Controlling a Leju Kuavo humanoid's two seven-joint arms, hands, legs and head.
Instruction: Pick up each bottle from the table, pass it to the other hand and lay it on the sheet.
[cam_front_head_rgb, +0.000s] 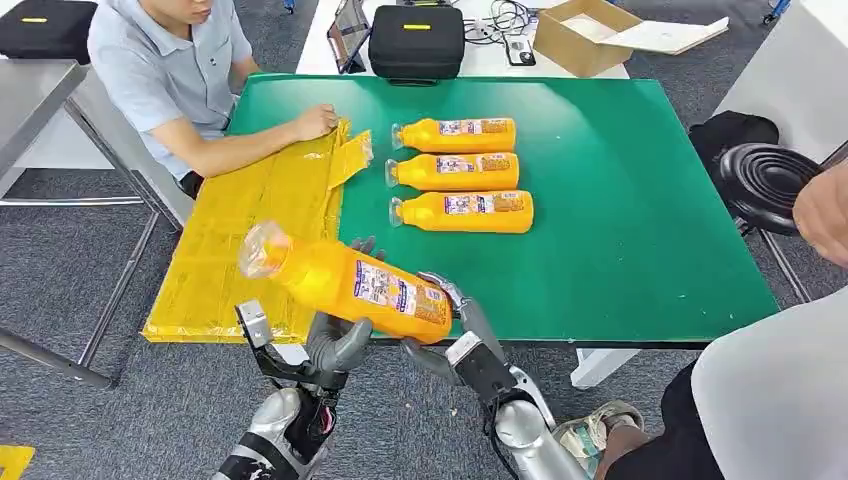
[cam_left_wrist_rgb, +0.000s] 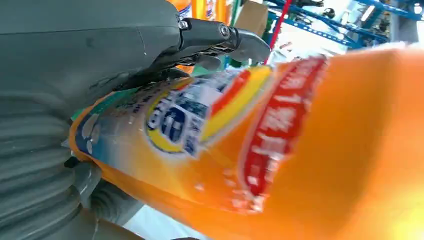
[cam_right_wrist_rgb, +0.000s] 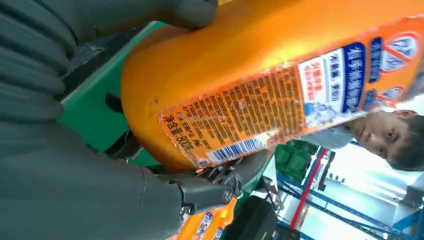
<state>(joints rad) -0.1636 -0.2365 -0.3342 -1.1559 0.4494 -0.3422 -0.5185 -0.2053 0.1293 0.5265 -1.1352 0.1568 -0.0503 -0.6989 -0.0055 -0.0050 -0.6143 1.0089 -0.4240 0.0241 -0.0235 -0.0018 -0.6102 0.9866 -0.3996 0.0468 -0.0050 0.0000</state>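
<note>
A green bench (cam_front_head_rgb: 640, 200) takes up the middle of the head view, with a yellow sheet (cam_front_head_rgb: 250, 240) laid over its left end. A seated person (cam_front_head_rgb: 170, 70) at the upper left rests a hand (cam_front_head_rgb: 316, 122) on the sheet's far edge. Beyond the bench, on a white table, stand a black case (cam_front_head_rgb: 416, 42), an open cardboard box (cam_front_head_rgb: 580, 38) and a tablet (cam_front_head_rgb: 350, 32). At the right edge a second person's hand (cam_front_head_rgb: 824, 212) shows beside a black ribbed disc (cam_front_head_rgb: 764, 182).

Low in the frame, an orange bottle (cam_front_head_rgb: 345, 280) is held off the surface over the bench's near edge, tilted, its clear cap toward the sheet. The left hand (cam_front_head_rgb: 336, 345) cups it from below at mid-body; its fingers (cam_left_wrist_rgb: 220, 36) curve around the label. The right hand (cam_front_head_rgb: 455, 335) grips the base end, with its fingers (cam_right_wrist_rgb: 215, 187) wrapped on the barcode side. Both hands are on the same bottle.

Three more orange bottles (cam_front_head_rgb: 455, 170) lie on their sides in a row on the green surface in the upper centre, caps pointing left, making four bottles in all. None lies on the sheet.
</note>
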